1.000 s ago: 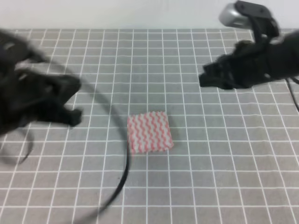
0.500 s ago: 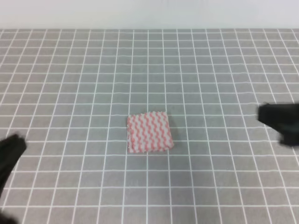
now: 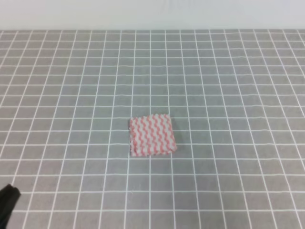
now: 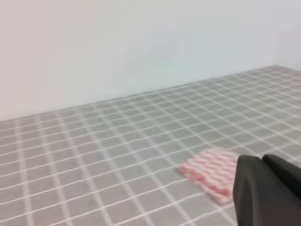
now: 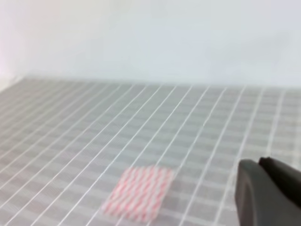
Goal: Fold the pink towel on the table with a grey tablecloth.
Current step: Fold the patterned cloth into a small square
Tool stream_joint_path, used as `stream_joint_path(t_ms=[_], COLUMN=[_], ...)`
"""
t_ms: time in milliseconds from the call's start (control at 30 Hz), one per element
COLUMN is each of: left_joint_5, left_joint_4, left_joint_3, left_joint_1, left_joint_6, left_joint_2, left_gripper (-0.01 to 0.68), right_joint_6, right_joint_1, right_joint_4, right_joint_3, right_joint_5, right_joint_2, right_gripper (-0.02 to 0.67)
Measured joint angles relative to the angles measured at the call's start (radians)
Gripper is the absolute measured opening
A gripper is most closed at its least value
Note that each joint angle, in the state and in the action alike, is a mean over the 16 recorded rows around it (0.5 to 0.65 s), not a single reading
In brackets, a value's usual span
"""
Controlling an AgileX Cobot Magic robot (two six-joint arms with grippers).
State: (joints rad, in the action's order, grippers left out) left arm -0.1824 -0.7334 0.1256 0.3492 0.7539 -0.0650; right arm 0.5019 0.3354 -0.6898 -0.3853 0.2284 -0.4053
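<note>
The pink towel [image 3: 151,136] lies flat as a small folded square with wavy pink-and-white stripes, near the middle of the table with a grey tablecloth [image 3: 224,76]. Neither gripper touches it. In the left wrist view the towel [image 4: 211,173] lies just left of my left gripper [image 4: 262,161], whose two dark fingers sit pressed together with nothing between them. From the right wrist camera the towel [image 5: 138,192] is at lower centre, and my right gripper [image 5: 259,163] stands at the lower right, also shut and empty. Only a dark tip of the left arm [image 3: 6,200] shows in the high view.
The white-gridded grey cloth [image 4: 94,155] runs out on every side of the towel. A plain white wall [image 5: 155,37] bounds the far edge of the table.
Both arms have pulled back from above the table towards the near side: the right one has left the high view, and only a tip of the left remains. The towel has stayed put.
</note>
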Motion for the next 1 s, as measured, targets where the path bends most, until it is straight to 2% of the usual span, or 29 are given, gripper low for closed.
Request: stream_joint_path(t_ms=[367, 800, 1000], left_joint_5=[0.070, 0.046, 0.043], left_joint_4=[-0.002, -0.002, -0.002], left_joint_3=[-0.119, -0.131, -0.131], left_joint_1=[0.000, 0.000, 0.000], left_joint_6=[-0.002, -0.002, -0.002], left_joint_2=[0.016, 0.016, 0.016], left_gripper=[-0.001, -0.001, -0.001], right_joint_6=[0.006, 0.017, 0.056], right_joint_1=[0.000, 0.000, -0.012], right_joint_4=[-0.003, -0.005, -0.006], right_joint_3=[0.161, 0.188, 0.213], right_joint_5=[-0.213, -0.176, -0.218], right_joint_2=[0.092, 0.095, 0.114], right_gripper=[-0.015, -0.015, -0.015])
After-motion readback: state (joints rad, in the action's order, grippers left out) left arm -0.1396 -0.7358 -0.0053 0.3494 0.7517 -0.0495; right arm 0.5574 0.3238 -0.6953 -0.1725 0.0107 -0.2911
